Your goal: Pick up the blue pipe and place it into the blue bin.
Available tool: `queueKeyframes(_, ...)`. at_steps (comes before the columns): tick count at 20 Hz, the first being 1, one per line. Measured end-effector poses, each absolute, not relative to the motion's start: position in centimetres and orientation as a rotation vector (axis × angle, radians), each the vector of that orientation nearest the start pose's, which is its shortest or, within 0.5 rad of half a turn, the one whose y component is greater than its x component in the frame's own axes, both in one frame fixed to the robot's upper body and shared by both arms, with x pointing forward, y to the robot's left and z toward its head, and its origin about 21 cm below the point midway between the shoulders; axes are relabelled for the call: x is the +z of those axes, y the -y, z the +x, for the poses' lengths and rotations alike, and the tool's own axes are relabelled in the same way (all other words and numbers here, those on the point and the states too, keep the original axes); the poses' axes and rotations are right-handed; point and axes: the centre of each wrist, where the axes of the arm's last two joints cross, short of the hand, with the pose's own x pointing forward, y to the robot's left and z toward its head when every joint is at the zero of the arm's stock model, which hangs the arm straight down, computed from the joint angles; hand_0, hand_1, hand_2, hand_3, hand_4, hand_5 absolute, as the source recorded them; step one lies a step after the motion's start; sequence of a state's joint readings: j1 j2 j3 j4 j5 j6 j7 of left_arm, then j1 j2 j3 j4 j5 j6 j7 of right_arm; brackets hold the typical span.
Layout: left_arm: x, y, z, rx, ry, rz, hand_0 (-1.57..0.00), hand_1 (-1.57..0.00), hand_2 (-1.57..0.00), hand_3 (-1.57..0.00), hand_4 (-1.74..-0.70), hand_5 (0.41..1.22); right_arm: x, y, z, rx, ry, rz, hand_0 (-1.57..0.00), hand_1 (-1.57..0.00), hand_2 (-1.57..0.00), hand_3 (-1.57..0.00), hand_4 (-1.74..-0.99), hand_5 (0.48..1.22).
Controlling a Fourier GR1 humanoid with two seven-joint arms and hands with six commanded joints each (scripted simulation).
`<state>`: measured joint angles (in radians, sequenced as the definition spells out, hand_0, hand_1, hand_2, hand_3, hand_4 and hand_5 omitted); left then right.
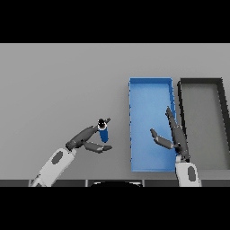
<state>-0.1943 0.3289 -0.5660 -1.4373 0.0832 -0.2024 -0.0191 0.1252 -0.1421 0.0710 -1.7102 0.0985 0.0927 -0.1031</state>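
Head view. The blue pipe (104, 133) is shown upright on the grey table (58, 90), left of the blue bin (150, 85) and apart from it. It is flanked by the left hand (85, 140), whose fingers and thumb are spread on either side of it; whether contact is made cannot be told. The right hand (176, 137) is held over the bin's right side with fingers straight and thumb splayed, nothing being held. A black bin (200, 81) is set just beside the blue one.
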Motion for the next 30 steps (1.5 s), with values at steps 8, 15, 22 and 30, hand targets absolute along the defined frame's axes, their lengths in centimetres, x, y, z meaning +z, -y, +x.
queueKeyframes(8,-2.6,-14.4,26.8,-0.711,1.433,-0.489,-0.44,-0.59,-0.70,-0.72,-1.35,0.828,1.1,25.4,22.1,0.286,1.662,-0.070,0.00,0.00,0.00,0.00,-1.259,0.602)
queueKeyframes(15,-2.4,-12.8,25.9,-0.676,1.508,-0.478,-1.33,-1.37,-1.39,-1.31,-1.65,1.139,1.0,25.3,22.2,0.300,1.668,-0.073,0.00,0.00,0.00,0.00,-1.255,0.616)
queueKeyframes(22,0.2,-11.6,26.0,-0.668,1.656,-0.557,-1.52,-1.53,-1.53,-1.43,-1.71,1.204,1.1,25.2,22.3,0.307,1.662,-0.078,0.00,0.00,0.00,0.00,-1.239,0.629)
queueKeyframes(30,5.2,-9.9,25.8,-0.753,1.685,-0.635,-1.56,-1.56,-1.56,-1.44,-1.73,1.218,0.9,25.8,21.9,0.325,1.686,-0.098,0.00,0.00,0.00,0.00,-1.195,0.635)
